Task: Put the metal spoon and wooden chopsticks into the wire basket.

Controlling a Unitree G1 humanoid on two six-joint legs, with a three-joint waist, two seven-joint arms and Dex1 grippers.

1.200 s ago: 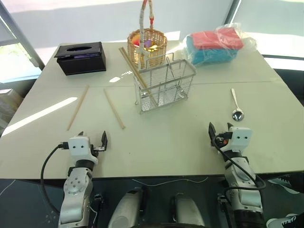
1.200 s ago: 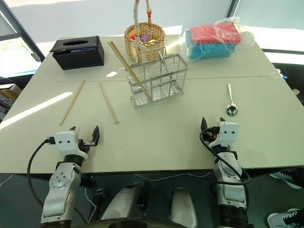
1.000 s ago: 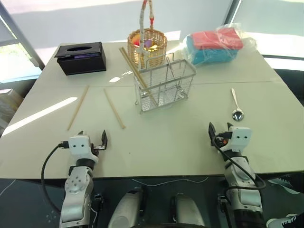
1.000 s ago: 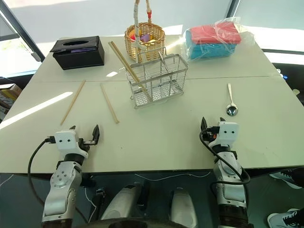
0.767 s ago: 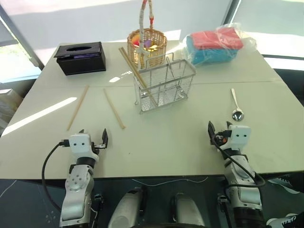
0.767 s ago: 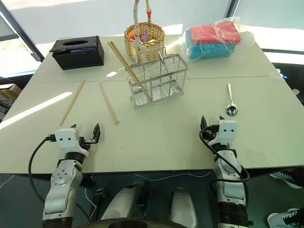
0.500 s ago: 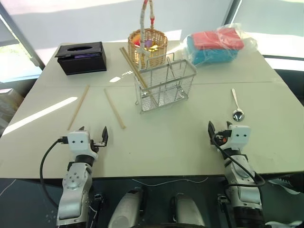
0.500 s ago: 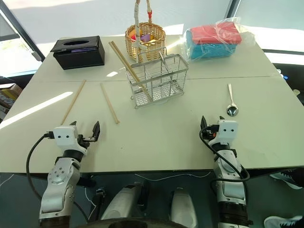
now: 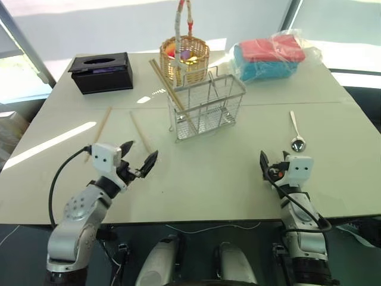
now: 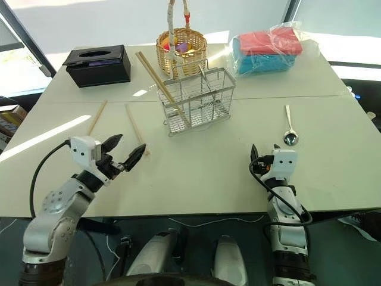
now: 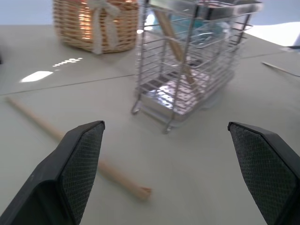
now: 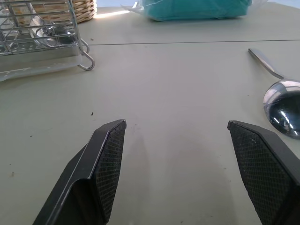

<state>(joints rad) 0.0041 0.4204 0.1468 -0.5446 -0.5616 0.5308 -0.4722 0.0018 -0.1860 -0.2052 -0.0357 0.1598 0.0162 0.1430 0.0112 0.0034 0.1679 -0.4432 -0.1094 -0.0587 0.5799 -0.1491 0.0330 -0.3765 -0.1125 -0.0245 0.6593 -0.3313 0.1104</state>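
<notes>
No readable writing; left gripper [image 9: 138,155] spread empty above chopstick [image 9: 140,131]; right gripper [image 9: 275,161] released

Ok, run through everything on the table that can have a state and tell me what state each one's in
left tool: open, empty, above the table
right tool: open, empty
wire basket: upright, two chopsticks leaning in it
two wooden chopsticks: flat on the table, outside the basket
metal spoon: flat on the table
tissue box: slot open on top

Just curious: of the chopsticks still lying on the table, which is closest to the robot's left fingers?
The chopstick nearer the wire basket, at; its near end lies right by the left fingers.
</notes>
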